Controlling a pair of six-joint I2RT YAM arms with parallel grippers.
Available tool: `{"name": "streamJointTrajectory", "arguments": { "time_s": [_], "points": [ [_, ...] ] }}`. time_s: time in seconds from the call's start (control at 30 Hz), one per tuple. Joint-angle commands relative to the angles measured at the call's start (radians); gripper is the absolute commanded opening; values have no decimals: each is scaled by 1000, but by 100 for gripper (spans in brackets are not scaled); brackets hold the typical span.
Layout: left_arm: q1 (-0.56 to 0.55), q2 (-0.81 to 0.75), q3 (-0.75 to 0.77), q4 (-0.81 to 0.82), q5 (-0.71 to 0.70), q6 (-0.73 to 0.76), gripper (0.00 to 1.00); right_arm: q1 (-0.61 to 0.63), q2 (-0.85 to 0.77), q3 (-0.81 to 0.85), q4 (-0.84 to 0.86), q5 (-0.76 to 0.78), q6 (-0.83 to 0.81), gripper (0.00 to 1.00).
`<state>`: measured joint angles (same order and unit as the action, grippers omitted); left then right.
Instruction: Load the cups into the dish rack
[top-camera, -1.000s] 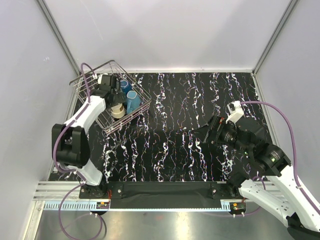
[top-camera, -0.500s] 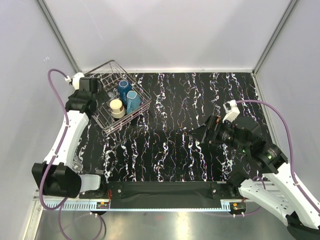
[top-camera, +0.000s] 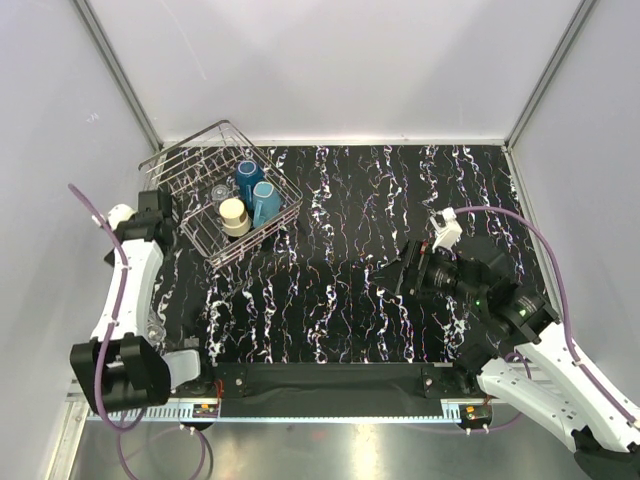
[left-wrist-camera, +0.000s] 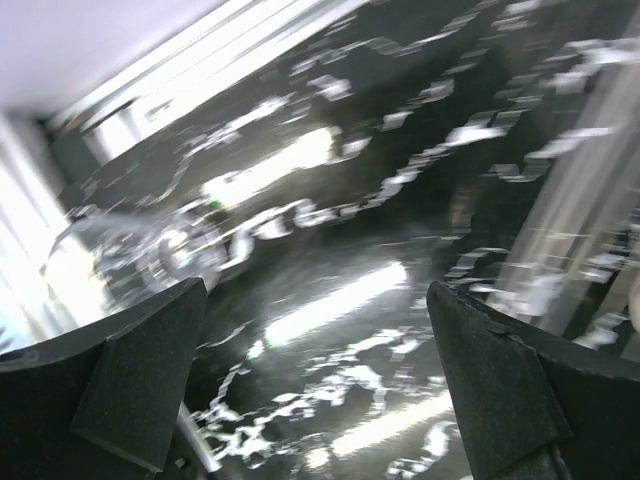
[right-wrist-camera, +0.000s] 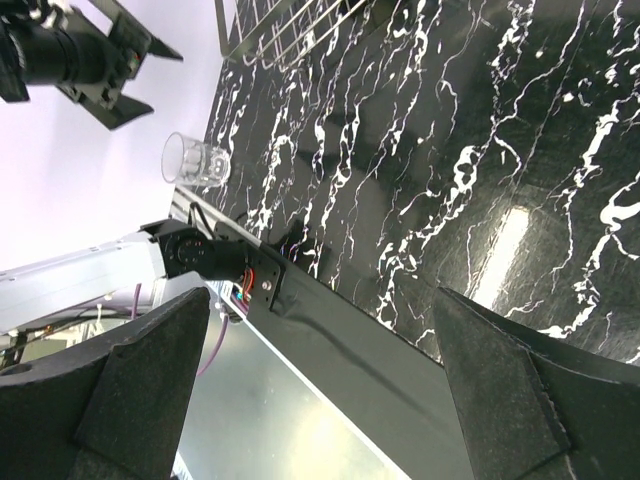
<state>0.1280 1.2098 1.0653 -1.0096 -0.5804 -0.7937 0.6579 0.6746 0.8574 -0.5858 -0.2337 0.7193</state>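
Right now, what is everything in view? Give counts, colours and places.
dish rack: one, silver wire, table's far-left corner
dark blue cup: one, in the rack
light blue cup: one, in the rack, beside the dark blue cup
beige cup: one, in the rack
small grey round thing: one, in the rack, too small to identify
clear glass: one, on the table near its left edge
table: one, black with white veins
left gripper: open, empty, left of the rack
right gripper: open, empty, above the table

Overhead and right-wrist views share the clear glass (right-wrist-camera: 195, 160).
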Motion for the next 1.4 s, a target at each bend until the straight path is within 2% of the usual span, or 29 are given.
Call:
{"name": "streamJointTrajectory", "arguments": {
  "time_s": [0.0,0.13,0.33,0.4,0.57,0.7,0.73,0.83,0.87,1.0,1.1,1.2,1.23,1.3,1.33,1.37],
  "points": [
    [62,-94,-74,-8,-72,-70,98,-3,-20,-15,69,-41,-3,100],
    [117,-105,-113,19,-36,-65,94,-4,-17,-24,79,-49,-11,100],
    [209,-35,-157,34,16,-81,87,-3,-15,-40,90,-65,-11,100],
    [226,-24,-191,58,65,-76,84,-3,-18,-40,84,-59,-14,100],
    [262,16,-235,88,82,-96,75,-3,-24,-37,72,-47,-9,100],
    [297,34,-272,118,112,-91,58,-4,-38,-46,78,-38,15,100],
    [305,36,-281,117,120,-91,45,-3,-40,-52,81,-36,22,100],
    [308,22,-300,131,122,-87,15,-4,-37,-44,73,-36,29,99],
    [308,4,-301,129,120,-91,0,-4,-35,-41,67,-32,26,100],
    [306,-44,-274,111,143,-78,0,-3,-23,-26,52,-16,25,100],
    [305,-107,-176,66,155,-53,0,-3,-1,2,46,-10,17,100],
    [218,-151,-55,49,137,-23,0,-3,34,22,32,-1,6,100],
    [131,-161,-30,52,137,-6,0,-3,36,22,34,2,5,100],
    [24,-176,55,71,136,14,0,-3,46,22,44,14,11,99],
    [-95,-179,85,71,113,24,0,-3,52,28,47,17,11,100],
    [-155,-176,122,62,99,25,0,-4,60,31,50,20,12,100]
  ]
}}
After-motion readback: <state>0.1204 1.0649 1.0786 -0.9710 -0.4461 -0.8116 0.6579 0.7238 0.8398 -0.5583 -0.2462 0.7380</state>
